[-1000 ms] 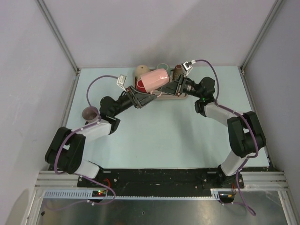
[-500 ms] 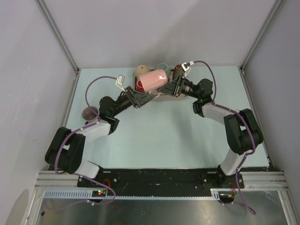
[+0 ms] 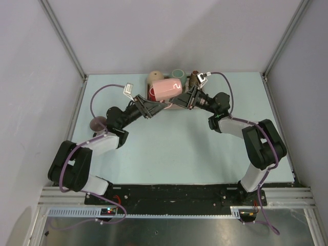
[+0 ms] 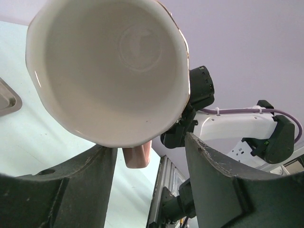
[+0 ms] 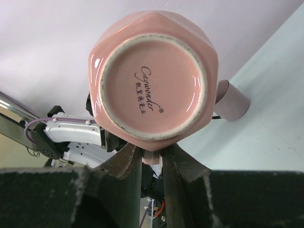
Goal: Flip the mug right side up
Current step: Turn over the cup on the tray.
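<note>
The pink mug [image 3: 166, 88] hangs on its side in the air over the back of the table, held between the two arms. In the right wrist view its base [image 5: 153, 75] faces the camera, and my right gripper [image 5: 153, 159] is shut on the handle below it. In the left wrist view the mug's white inside [image 4: 107, 66] faces the camera. My left gripper [image 4: 149, 175] is open just under the rim, and the pink handle [image 4: 137, 156] hangs between its fingers without touching them. The left finger [image 4: 71, 190] is at the rim's lower edge.
A grey tray [image 4: 7, 99] lies under the mug at the back. Behind the mug stand a beige mug [image 3: 156, 77], a green mug [image 3: 178, 74] and a brown one [image 3: 193, 78]. A purple cup [image 3: 97, 123] stands by the left arm. Grey walls close in the table.
The right arm has carried the mug slightly left and to the front. The left gripper has followed it, and its jaws have narrowed around the rim side.
</note>
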You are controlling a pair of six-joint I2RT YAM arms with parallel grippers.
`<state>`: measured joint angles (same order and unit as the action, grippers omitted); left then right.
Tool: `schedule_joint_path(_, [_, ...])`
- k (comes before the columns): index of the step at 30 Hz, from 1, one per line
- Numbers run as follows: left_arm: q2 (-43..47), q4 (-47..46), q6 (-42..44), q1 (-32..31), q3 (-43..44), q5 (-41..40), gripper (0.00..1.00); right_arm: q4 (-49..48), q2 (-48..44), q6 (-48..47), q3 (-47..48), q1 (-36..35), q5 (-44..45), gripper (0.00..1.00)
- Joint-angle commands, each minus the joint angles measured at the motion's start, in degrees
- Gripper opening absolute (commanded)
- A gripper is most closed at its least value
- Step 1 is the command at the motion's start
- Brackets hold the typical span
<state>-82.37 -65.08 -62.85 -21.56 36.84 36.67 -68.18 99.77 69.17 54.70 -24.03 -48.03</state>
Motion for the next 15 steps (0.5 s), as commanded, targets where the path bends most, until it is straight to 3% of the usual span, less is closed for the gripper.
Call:
schedule_joint_path(1, [3.3, -6.8, 2.6, 0.4, 0.5, -3.0, 0.62, -6.4, -0.6, 0.3, -0.7, -2.4, -1.6, 0.00])
schedule_joint_path(10, [3.4, -7.0, 2.4, 0.4, 0.3, -3.2, 0.51, -8.4, 0.3, -0.9, -1.4, -3.0, -1.4, 0.00])
schedule_joint_path(15, [3.5, -6.9, 2.3, 0.5, 0.0, -3.6, 0.51, -9.6, 0.8, -1.7, -1.4, -3.5, -2.2, 0.00])
